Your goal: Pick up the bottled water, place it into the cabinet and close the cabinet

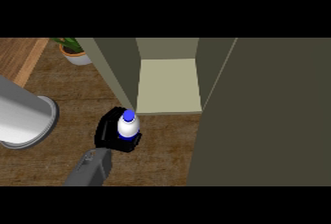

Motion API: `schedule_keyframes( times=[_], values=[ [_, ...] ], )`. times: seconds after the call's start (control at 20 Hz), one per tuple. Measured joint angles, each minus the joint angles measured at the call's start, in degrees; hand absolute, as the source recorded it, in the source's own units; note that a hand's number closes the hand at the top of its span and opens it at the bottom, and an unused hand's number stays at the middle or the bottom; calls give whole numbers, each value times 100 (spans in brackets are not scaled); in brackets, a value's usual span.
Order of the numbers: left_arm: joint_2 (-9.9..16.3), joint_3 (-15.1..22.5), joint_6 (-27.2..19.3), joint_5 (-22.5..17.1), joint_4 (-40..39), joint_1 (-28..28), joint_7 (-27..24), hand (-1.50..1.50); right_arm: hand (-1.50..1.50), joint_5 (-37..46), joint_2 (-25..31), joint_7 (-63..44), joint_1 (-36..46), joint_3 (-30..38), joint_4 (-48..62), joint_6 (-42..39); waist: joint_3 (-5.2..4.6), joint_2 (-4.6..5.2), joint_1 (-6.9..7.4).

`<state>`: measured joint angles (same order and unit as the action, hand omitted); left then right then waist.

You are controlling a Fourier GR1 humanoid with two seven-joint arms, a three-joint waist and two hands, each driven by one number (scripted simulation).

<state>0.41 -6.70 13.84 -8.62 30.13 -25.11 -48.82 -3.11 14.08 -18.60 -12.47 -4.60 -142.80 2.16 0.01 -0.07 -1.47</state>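
The bottle (128,124) is sitting upright inside the left robot hand (107,131), its blue cap pointing up toward the view and its white body showing below the cap. The black fingers are curling round the bottle from the left and from below, so the robot hand is closing on it rather than lying flat. A strip of blue is showing at the bottle's lower right, against the fingers. The grey forearm is coming in from the lower edge and slanting up to the right toward the robot hand.

The bottle is hanging just in front of the cabinet (169,85), near the front edge of its pale shelf and at the foot of the cabinet's left wall. It is not yet inside. The cabinet door (265,113) is standing open at the right, a broad dark olive panel filling much of that side and running out of view at the right and lower edges.

The bottle's lower part is lying hidden behind the fingers, and whether it is touching the worktop (65,98) is not possible to tell. The right robot hand is not showing anywhere. A large grey cylinder (22,116) is lying at the left, cut off by the left edge. A potted plant (74,51) is standing at the top left, its leaves cut off by the upper edge.
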Motion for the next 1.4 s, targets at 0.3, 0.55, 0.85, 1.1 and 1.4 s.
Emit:
schedule_keyframes(
  times=[0.3,0.55,0.85,1.1,1.4],
  values=[
    [84,593,-221,-757,248,-67,471,150,-150,-401,-3,212,-69,687,171,-352,10,-14,36],
    [211,1028,-591,-1442,443,13,783,150,-150,-651,-26,257,-87,1089,303,-570,22,-23,7],
    [331,1502,-1166,-1921,749,143,1005,150,-150,-968,-104,475,-94,1387,550,-840,35,-33,-33],
    [456,1781,-1614,-2179,944,233,1074,150,-150,-1387,-102,575,-33,1620,720,-1032,47,-30,-115],
    [535,1947,-2171,-2392,1160,345,1134,150,-150,-1920,-11,658,-30,1900,880,-1284,61,-34,-221]
  ],
)
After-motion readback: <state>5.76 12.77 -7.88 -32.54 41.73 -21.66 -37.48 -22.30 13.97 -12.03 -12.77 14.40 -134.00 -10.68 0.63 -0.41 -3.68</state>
